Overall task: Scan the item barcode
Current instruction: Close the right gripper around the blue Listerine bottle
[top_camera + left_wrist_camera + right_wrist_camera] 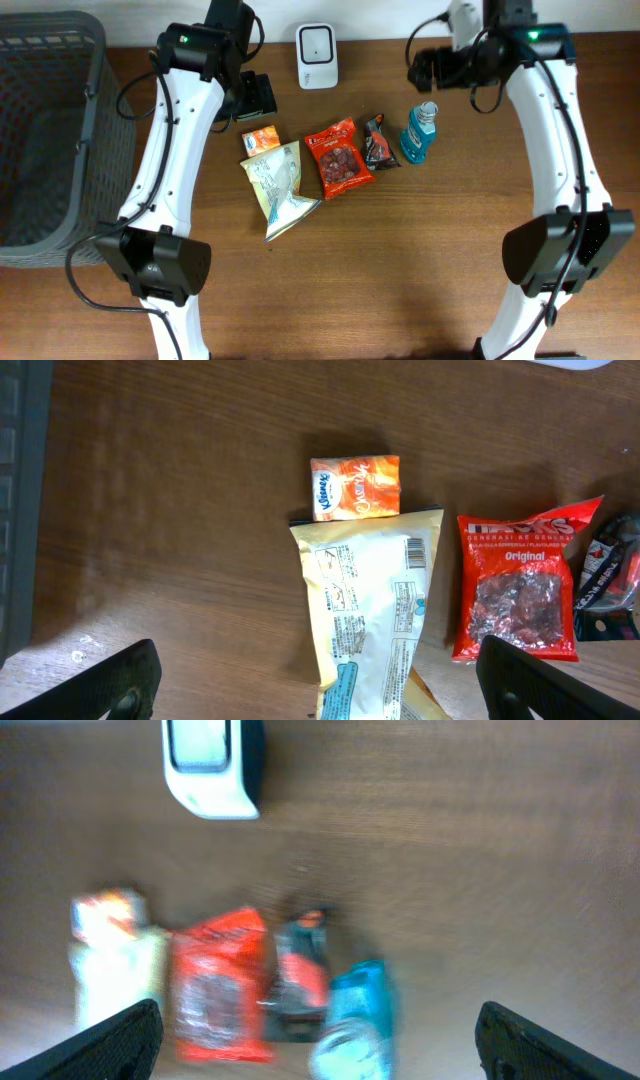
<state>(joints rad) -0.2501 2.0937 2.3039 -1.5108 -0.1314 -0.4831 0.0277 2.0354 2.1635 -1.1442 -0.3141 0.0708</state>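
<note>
L fingers [110, 685] & R fingers [115, 1040] both spread wide, empty. Mouthwash bottle [419, 133] lies on surface [400, 250] w/ snack packs [338, 158], apart from scanner [317, 56]. Nothing presented; scan looks pending.

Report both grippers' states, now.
Left gripper: open, holding nothing.
Right gripper: open, holding nothing.

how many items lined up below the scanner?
5: tissue pack, cream bag below it, red bag, dark pack, blue bottle rightmost. None look hidden.
</note>
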